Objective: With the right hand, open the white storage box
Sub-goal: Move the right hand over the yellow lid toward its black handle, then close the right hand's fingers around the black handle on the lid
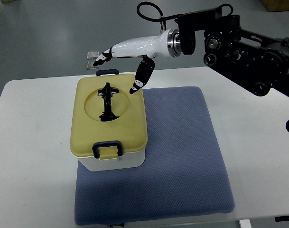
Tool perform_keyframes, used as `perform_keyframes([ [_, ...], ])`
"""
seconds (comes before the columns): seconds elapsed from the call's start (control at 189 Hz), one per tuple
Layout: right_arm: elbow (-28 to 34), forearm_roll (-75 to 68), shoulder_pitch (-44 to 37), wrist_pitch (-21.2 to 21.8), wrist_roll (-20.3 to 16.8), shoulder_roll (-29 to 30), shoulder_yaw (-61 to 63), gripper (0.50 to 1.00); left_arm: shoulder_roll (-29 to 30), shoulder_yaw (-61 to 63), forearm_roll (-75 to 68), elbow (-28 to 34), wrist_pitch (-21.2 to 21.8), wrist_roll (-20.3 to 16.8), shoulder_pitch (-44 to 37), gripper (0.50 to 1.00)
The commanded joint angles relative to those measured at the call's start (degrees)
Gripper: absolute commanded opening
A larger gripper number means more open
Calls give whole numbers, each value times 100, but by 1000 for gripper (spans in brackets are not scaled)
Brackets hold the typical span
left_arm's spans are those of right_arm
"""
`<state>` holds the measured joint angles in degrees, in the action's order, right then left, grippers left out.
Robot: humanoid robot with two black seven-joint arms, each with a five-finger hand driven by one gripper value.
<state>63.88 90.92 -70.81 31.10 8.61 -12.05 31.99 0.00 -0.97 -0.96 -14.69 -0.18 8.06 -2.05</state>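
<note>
- Your white storage box [110,123] sits shut on the blue mat [182,156] on the table [258,156], its yellow lid [130,128] still latched.
- Your right hand [119,64] hovers above the lid's far edge, fingers loose, holding nothing.
- This looks like the approach step; next, lower onto the far latch [107,72] and release it.

The white storage box [111,124] stands upright on the left part of a blue mat, closed by a pale yellow lid with a black handle and dark latches at both ends.

1 storage box [108,124], 1 blue mat [182,156], 1 table [258,123], 1 robot hand [123,59].
</note>
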Motion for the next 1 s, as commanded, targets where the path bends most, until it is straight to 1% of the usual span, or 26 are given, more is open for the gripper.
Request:
perform_keyframes([
  [0.0, -7, 14, 76, -148, -8, 71, 0, 930, 0, -8, -1, 10, 0, 2, 3, 1000],
  [0.233, -7, 198, 234, -324, -52, 186, -9, 930, 0, -8, -1, 19, 0, -6, -6, 1000],
  [0.561, -77, 453, 559, -869, -79, 405, -17, 928, 0, 1, -1, 10, 0, 2, -6, 1000],
  [0.704, -77, 453, 682, -1133, -219, 484, -9, 926, 0, 9, -1, 1, 0, 2, 3, 1000],
  [0.947, -77, 453, 849, -1361, -237, 625, 0, 913, 0, 18, -1, -8, 0, 2, 3, 1000],
  [0.995, -77, 444, 876, -1405, -237, 660, 35, 903, 0, 18, -1, -8, 0, 2, 3, 1000],
])
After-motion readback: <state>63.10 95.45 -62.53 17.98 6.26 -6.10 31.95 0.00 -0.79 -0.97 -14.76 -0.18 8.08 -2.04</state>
